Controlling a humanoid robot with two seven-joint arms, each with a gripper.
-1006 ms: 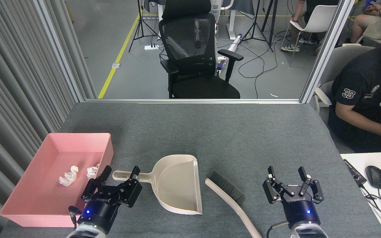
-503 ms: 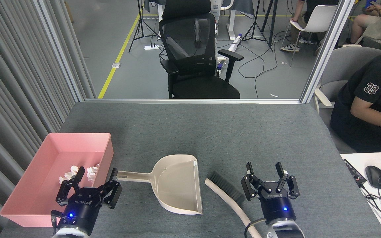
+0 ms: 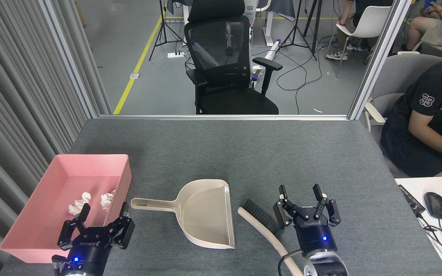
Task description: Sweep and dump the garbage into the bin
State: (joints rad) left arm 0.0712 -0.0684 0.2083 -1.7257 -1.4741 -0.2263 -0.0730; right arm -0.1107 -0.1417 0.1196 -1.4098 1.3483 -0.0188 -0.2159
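The pink bin (image 3: 119, 176) sits at the table's left edge with two white paper wads of garbage (image 3: 79, 203) (image 3: 107, 199) lying inside it. A beige dustpan (image 3: 205, 212) lies empty on the grey table, its handle pointing left toward the bin. To its right lies a beige brush (image 3: 263, 226) with dark bristles. My left gripper (image 3: 104, 211) is open over the bin's near right corner, holding nothing. Just right of the brush, my right gripper (image 3: 299, 191) is open and empty as well.
A black office chair (image 3: 225, 65) stands beyond the table's far edge. A person in a dark shirt (image 3: 424, 122) sits at the right. A white desk with a mouse (image 3: 435, 199) adjoins the table's right front corner. Grey slats (image 3: 14, 96) line the left side.
My left gripper has drawn back and left, away from the dustpan handle, to the bin's near corner. My right gripper has shifted left toward the brush. The person has leaned forward.
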